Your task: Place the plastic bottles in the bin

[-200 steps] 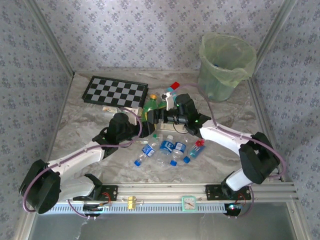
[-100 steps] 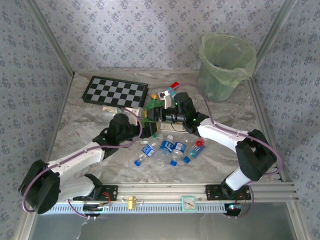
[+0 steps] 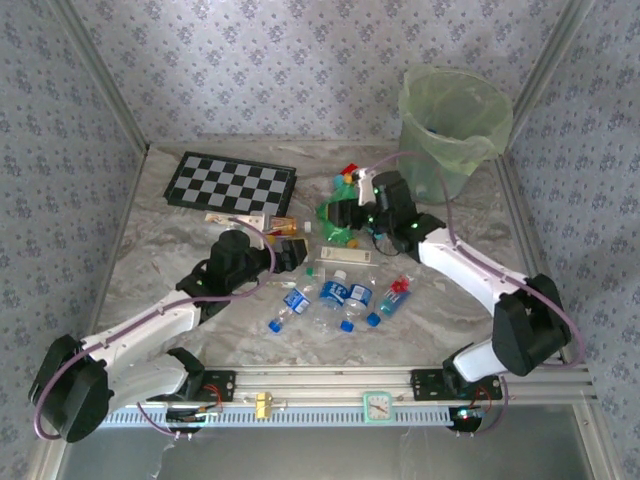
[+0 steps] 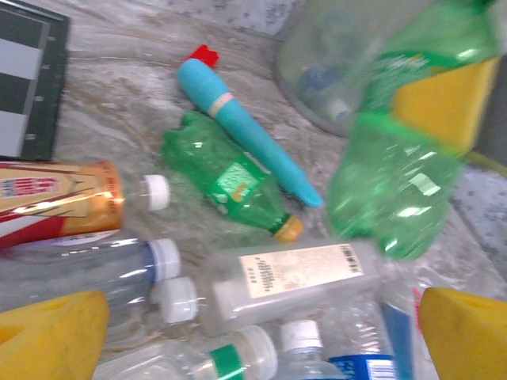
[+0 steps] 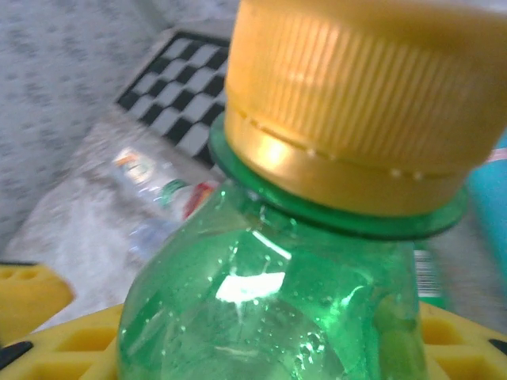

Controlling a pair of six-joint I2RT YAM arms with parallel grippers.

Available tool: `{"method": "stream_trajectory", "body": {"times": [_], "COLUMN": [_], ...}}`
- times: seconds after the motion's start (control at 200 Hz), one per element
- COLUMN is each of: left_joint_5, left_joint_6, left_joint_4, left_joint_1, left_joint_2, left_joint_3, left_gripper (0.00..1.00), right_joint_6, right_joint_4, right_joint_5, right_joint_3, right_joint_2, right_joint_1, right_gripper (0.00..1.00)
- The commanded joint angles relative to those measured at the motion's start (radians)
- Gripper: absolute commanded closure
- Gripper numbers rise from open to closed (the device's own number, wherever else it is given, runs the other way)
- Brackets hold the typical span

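Right fingers [image 5: 32, 297] clamped on green bottle [image 3: 336, 214]; left gripper [image 4: 257, 336] spread, empty. Clear bin [image 3: 430, 165] rim before release (thin plastic).

**Desk:** What lies before you, by count?

**Arm:** One bin [image 3: 455, 125]. One checkerboard [image 3: 230, 182]. One teal tube [image 4: 245, 131], red-capped. Two green bottles: the raised green bottle [image 4: 396, 174], pictured in my right gripper [image 3: 345, 214], and the lying green bottle [image 4: 230, 178].

**Desk:** And the clear ones?

**Arm:** From my left wrist I count five white caps: one orange-label bottle [image 4: 55, 198], one white-label bottle [image 4: 293, 281], three more. Seen from above, four blue-label bottles [image 3: 333, 297], as best I can tell.
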Motion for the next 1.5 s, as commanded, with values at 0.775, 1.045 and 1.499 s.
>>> {"method": "stream_trajectory", "body": {"times": [0.775,1.045,1.499], "left_joint_5": [-0.04,-0.053,-0.07], "left_joint_6": [-0.149,-0.137,-0.129], "left_joint_4": [-0.134,-0.169,-0.217], "left_joint_1": [0.213,0.219,0.225], "left_joint_2": [0.115,0.07,-0.019], "left_joint_3": [-0.029,-0.031,-0.061], "left_gripper": [0.0,0.0,0.0], "right_joint_6": [-0.202,-0.216,-0.207], "right_joint_4": [0.054,-0.2,-0.368], "right_joint_5": [0.413,0.427,0.412], "right_joint_3": [0.788,1.079,1.222], "right_joint_2": [0.362,0.623,0.749], "right_joint_1": [-0.47,-0.465,-0.458], "right_gripper": [0.45,0.44,0.31]}}
